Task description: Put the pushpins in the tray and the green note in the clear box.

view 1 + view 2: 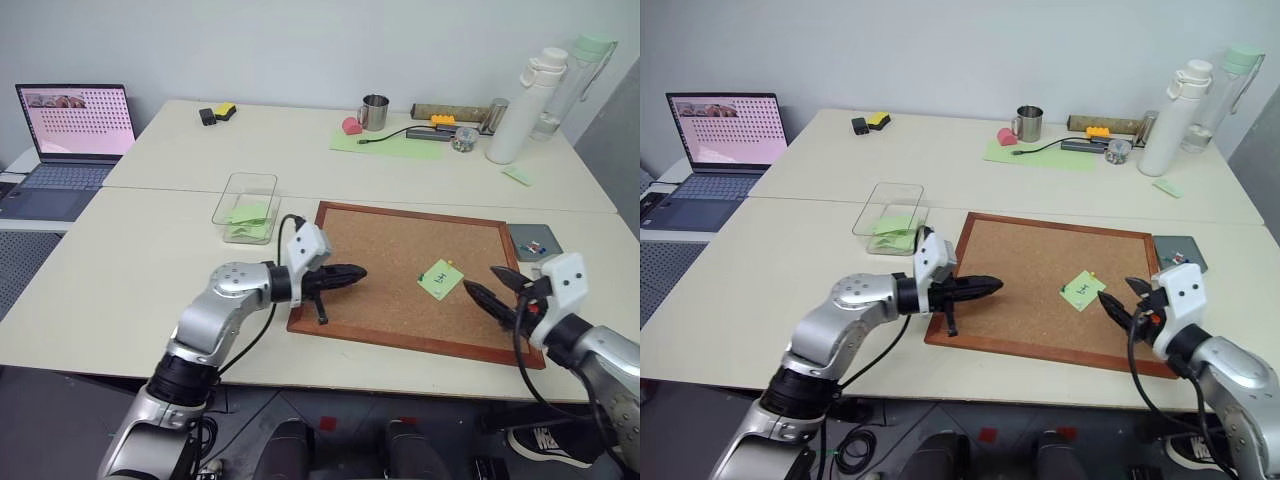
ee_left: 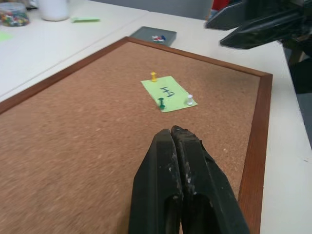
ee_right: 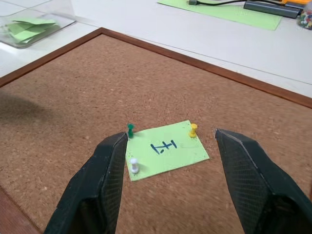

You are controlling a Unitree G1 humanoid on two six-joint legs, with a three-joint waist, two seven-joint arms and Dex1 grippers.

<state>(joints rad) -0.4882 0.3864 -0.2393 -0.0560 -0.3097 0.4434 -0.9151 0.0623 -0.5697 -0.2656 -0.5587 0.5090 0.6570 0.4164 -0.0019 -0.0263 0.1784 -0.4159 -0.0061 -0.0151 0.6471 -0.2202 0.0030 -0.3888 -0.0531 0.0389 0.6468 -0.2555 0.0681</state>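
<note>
Cork board (image 1: 400,280): we find it lying flat on the table, the green note (image 3: 165,148) pinned near its right side.
Risk, note: we judge that pulling the note before all pins are out would tear it at the pin holes.
Risk, pins: three pushpins hold the note, a yellow pushpin (image 3: 193,129), a green pushpin (image 3: 130,129) and a white pushpin (image 3: 134,165). We judge each head small enough to slip from wide fingers, roll off the board and be lost.
Clear box (image 1: 246,206): it sits on the table just beside the board's far left corner. We see loose green slips (image 3: 27,28) inside; the handwritten note is not among them.
Tray (image 1: 535,242): dark grey, just past the board's right edge. We see a few small coloured pushpins in it.
Right gripper (image 3: 168,161): spread wide, empty, fingers just to the right of the note above the board.
Left gripper (image 1: 355,272): clenched on nothing, hovering over the board's left part, well apart from the note.
</note>
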